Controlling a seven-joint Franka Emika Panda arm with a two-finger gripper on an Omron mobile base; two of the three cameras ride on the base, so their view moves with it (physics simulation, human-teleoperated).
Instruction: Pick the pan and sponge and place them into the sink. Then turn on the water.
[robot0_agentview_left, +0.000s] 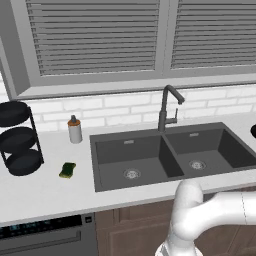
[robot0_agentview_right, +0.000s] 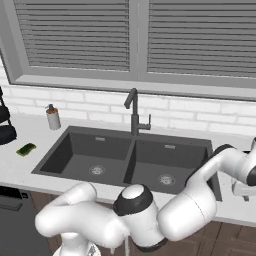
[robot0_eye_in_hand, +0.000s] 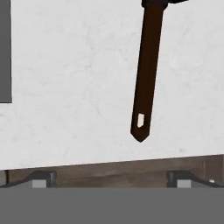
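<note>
Dark brown handle of the pan (robot0_eye_in_hand: 146, 74) runs down the hand view, its tip with a small hanging hole pointing toward the counter's front edge; the black bowl is just cut off at the top. The pan lies on the white counter (robot0_eye_in_hand: 65, 87) right of the sink, handle turned outward, which suits a grasp from the front. A sliver of its black rim (robot0_agentview_left: 253, 131) shows at the right edge of the left base view.

Gripper (robot0_eye_in_hand: 111, 178) hangs above the counter's front edge, its fingers spread wide, nothing between them. The handle tip sits ahead of the gap and slightly to one side, not yet between the tips. My reading: this is the approach to the pan, first pick of the task.

Sponge (robot0_agentview_left: 67, 170), yellow with a green face, lies on the counter left of the sink (robot0_agentview_left: 165, 155), near the black tiered rack (robot0_agentview_left: 17, 140), with a soap bottle (robot0_agentview_left: 74, 130) nearer the back wall. Both basins are bare, drains visible. Faucet (robot0_agentview_left: 167, 107) stands behind the divider; no stream is running.

Nothing is in the sink yet, so all steps remain.
</note>
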